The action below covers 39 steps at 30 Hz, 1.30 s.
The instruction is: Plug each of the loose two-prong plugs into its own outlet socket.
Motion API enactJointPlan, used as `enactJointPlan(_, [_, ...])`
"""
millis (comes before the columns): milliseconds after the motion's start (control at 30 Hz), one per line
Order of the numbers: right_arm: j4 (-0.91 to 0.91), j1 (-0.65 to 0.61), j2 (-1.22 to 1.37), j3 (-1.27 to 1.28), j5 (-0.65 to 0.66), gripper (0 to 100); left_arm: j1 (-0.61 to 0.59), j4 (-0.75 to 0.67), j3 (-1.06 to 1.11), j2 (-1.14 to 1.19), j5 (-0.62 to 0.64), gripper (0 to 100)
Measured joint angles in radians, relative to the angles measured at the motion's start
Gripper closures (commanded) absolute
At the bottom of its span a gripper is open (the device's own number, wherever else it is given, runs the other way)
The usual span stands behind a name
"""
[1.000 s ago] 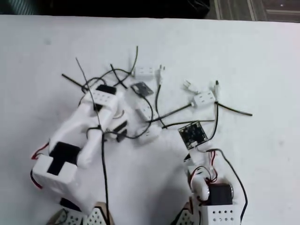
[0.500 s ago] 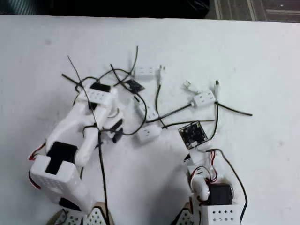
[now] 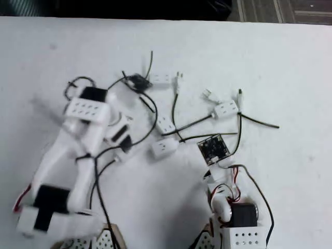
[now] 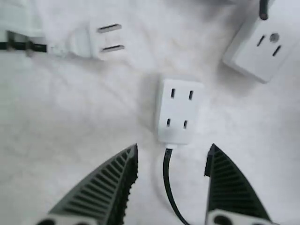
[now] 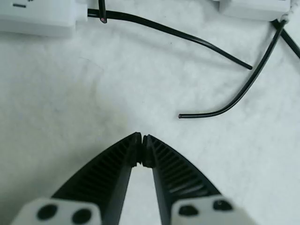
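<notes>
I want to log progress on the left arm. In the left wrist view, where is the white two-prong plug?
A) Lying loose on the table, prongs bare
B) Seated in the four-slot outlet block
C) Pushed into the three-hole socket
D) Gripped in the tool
A: the two-prong plug lies on the table apart from the outlet block, its prongs bare, and the left tool is open and holds nothing.

Robotics lab: white table [image 3: 290,62], exposed wiring [image 3: 235,179].
</notes>
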Motion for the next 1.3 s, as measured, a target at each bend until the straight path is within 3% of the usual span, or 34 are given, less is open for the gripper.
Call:
enactJointPlan(167, [0.0,0.0,0.0,0.0,0.0,97.8,-0.107,0.066,0.0,-0.157,-0.031,80])
enactJointPlan(300, [0.0,0.02,0.0,-0.005,0.002,98.0,-0.198,0.081,0.035,-0.275,-0.032,99])
enactJointPlan(433, [0.002,0.077,0.0,-0.063,0.0,98.0,-0.23,0.057,0.172,-0.456,-0.032,98])
enactJointPlan(800, [0.04,0.077,0.028,-0.288,0.028,97.9,-0.236,-0.064,0.644,-1.007,-0.034,98])
enactJointPlan(967, [0.043,0.077,0.245,-0.468,0.051,97.9,-0.236,-0.114,0.761,-1.125,-0.034,98])
enactJointPlan(1300, [0.043,0.077,0.942,-0.936,0.052,97.7,-0.236,-0.276,0.997,-1.227,-0.034,98])
